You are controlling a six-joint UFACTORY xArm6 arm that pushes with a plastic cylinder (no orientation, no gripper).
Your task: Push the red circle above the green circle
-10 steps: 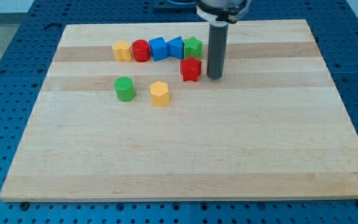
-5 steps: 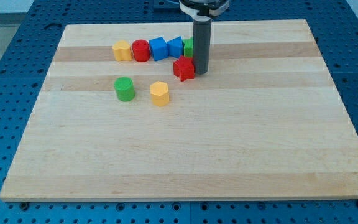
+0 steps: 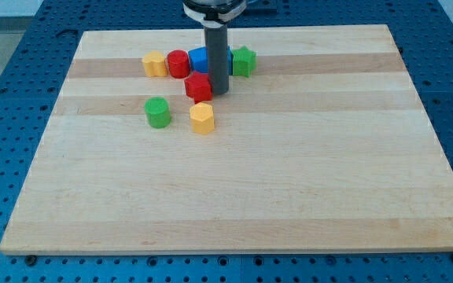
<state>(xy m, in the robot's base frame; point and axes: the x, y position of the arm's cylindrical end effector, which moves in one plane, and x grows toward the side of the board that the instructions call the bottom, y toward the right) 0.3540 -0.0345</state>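
yellow block [image 3: 202,118]: nearest, just right of green circle
green circle [image 3: 157,112]: left of it, apart
red star [image 3: 198,87]: just beyond yellow block, touching the rod
my tip [image 3: 219,93]: bare rod, grips nothing, against red star's right side
far row, left to right: yellow block [image 3: 155,64], red circle [image 3: 178,64], blue block [image 3: 199,57] partly hidden by rod, green star [image 3: 244,60]
red circle: beyond green circle, slightly right
board [image 3: 289,173]: wood

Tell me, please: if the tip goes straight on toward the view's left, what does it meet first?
My tip already sits against the red star, at that block's right. Pushed on, the star would probably miss the green circle, passing above it.
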